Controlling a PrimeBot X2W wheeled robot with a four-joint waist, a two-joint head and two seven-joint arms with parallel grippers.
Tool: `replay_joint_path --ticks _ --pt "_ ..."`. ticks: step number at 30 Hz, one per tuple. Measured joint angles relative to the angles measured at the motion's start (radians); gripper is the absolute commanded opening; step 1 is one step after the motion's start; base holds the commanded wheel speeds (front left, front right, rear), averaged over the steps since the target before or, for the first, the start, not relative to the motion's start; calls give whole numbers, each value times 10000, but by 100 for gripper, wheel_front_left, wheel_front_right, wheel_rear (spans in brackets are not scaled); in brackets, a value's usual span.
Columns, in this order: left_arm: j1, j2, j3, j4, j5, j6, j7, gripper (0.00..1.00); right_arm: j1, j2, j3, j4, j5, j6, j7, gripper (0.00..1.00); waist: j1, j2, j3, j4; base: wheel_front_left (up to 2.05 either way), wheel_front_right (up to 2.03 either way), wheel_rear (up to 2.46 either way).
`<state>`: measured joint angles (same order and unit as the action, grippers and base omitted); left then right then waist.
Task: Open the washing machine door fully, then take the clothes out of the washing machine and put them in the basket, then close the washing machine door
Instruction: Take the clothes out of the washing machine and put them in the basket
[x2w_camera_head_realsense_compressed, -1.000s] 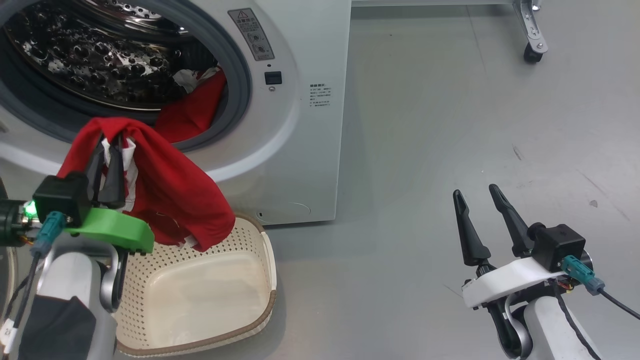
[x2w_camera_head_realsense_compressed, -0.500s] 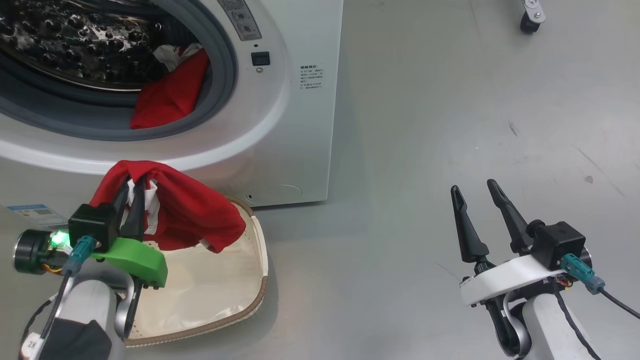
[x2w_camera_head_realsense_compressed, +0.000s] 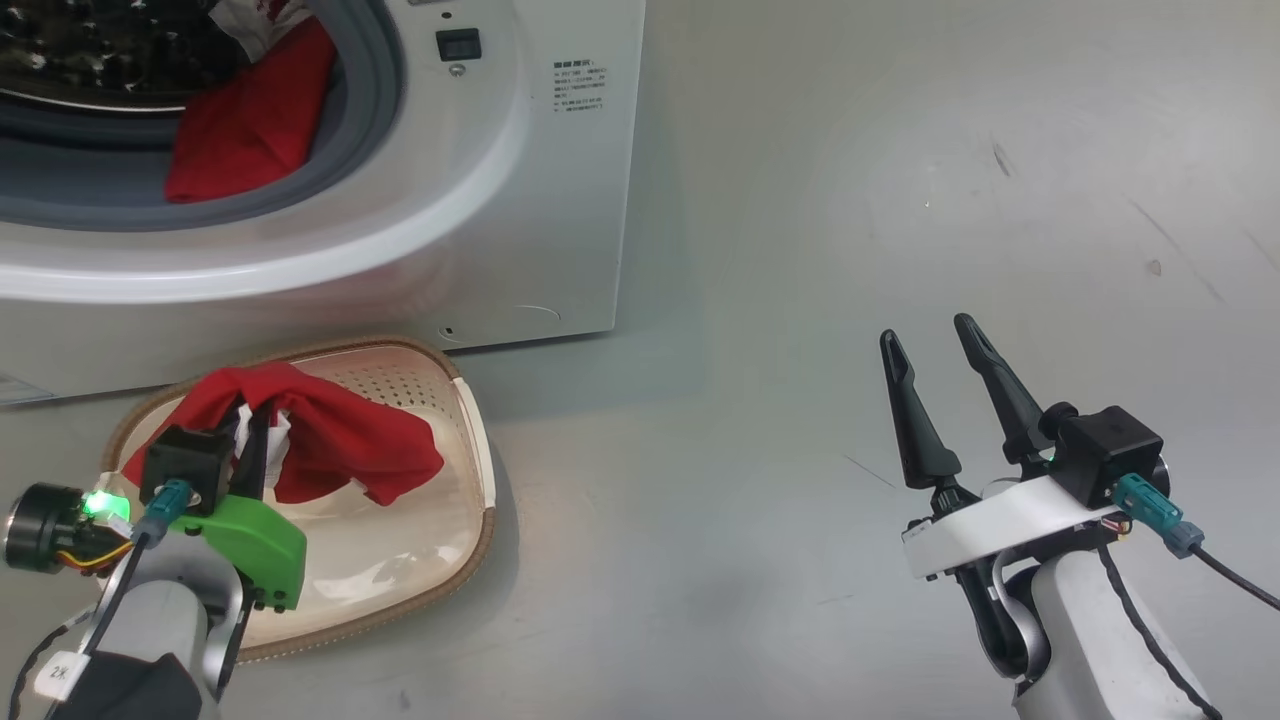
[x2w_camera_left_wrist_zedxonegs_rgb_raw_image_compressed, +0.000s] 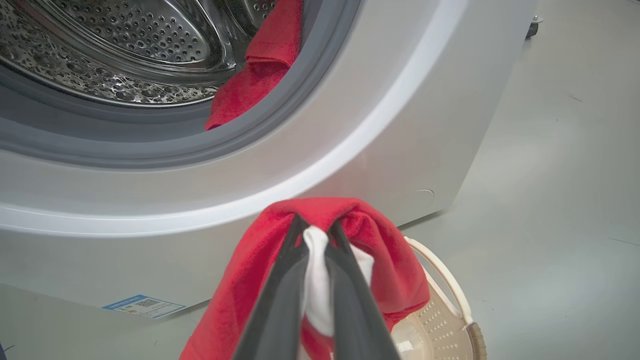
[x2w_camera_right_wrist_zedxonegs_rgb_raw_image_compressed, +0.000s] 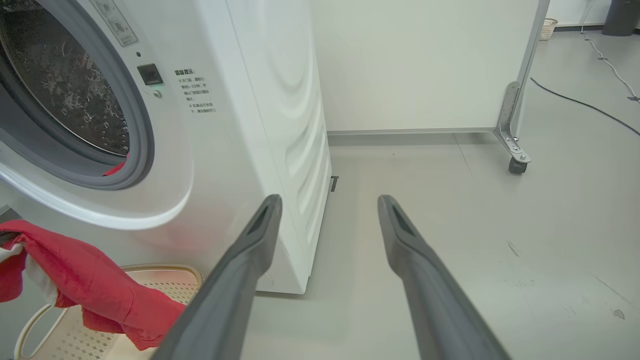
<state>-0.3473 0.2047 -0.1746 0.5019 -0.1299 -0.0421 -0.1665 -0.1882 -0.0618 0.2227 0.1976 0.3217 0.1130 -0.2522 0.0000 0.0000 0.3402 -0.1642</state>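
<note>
The left gripper (x2w_camera_left_wrist_zedxonegs_rgb_raw_image_compressed: 317, 227) is clamped on a red garment (x2w_camera_head_realsense_compressed: 340, 440), white trim pinched between its fingers. The cloth drapes over the basket (x2w_camera_head_realsense_compressed: 400, 378); whether it touches the bottom cannot be told. The basket sits on the floor (x2w_camera_head_realsense_compressed: 800, 250) just in front of the washer (x2w_camera_head_realsense_compressed: 560, 200), its far rim close under the curved front edge. A second red garment (x2w_camera_head_realsense_compressed: 240, 130) lies in the drum (x2w_camera_left_wrist_zedxonegs_rgb_raw_image_compressed: 125, 50), spilling onto the grey seal (x2w_camera_head_realsense_compressed: 370, 110) at the lower lip of the opening. The right gripper (x2w_camera_head_realsense_compressed: 927, 332) hangs well off to the right with fingers spread and nothing between them; bare floor lies all round it, up to the washer's right corner. Beyond, a caster (x2w_camera_right_wrist_zedxonegs_rgb_raw_image_compressed: 517, 165) of a white panel and a cable (x2w_camera_right_wrist_zedxonegs_rgb_raw_image_compressed: 585, 102) mark the far edge of the free space. Small grey print (x2w_camera_head_realsense_compressed: 578, 85) beside a black square button (x2w_camera_head_realsense_compressed: 458, 44) is too fine to read, as are the warning label (x2w_camera_right_wrist_zedxonegs_rgb_raw_image_compressed: 116, 22) and the blue sticker (x2w_camera_left_wrist_zedxonegs_rgb_raw_image_compressed: 145, 306) with its QR code.
</note>
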Motion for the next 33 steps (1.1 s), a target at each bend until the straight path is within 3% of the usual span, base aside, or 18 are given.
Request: replay_joint_path --ticks 21,33 --pt "-951 571 144 1778 274 -35 520 0 -705 56 15 -255 0 2 0 100 0 0 1876 -969 0 0 0" --pt "-1565 535 518 3160 48 209 539 0 -962 79 -203 -370 -23 0 -2 100 1 0 2503 -950 0 0 0"
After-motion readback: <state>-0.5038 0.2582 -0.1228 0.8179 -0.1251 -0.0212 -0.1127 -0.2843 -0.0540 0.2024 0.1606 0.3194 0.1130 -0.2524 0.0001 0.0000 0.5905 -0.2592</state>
